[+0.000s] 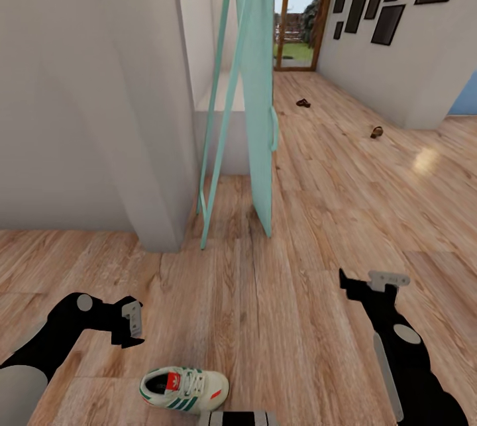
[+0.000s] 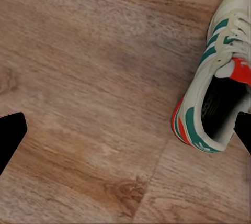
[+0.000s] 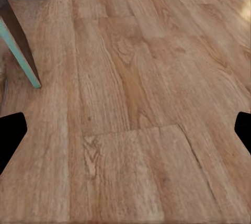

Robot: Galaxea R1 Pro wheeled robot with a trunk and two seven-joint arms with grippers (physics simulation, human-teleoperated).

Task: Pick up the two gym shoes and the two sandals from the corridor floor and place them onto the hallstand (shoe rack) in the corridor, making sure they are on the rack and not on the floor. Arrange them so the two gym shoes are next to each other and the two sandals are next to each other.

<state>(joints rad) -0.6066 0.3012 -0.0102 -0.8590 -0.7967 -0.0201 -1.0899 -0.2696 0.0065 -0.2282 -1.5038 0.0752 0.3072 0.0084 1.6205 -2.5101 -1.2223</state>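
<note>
One gym shoe (image 1: 184,389), white with green stripes and a red-orange tongue tab, lies on its sole on the corridor floor (image 1: 278,307) close to my base. The left wrist view has the same gym shoe (image 2: 217,85) just beside one fingertip. My left gripper (image 1: 131,326) hovers open up and to the left of the shoe, with bare floor between its fingers (image 2: 11,135). My right gripper (image 1: 368,280) is open over empty planks at the right. Two small brown sandals (image 1: 303,103) (image 1: 376,132) lie apart, far down the corridor. The hallstand is in view.
The hallstand, a teal leaning frame (image 1: 255,81), stands ahead in mid-corridor, and its foot (image 3: 23,56) appears in the right wrist view. A white wall corner (image 1: 156,148) juts out at the left, with a low white block (image 1: 222,114) behind it. Dark picture frames (image 1: 371,2) hang on the right wall.
</note>
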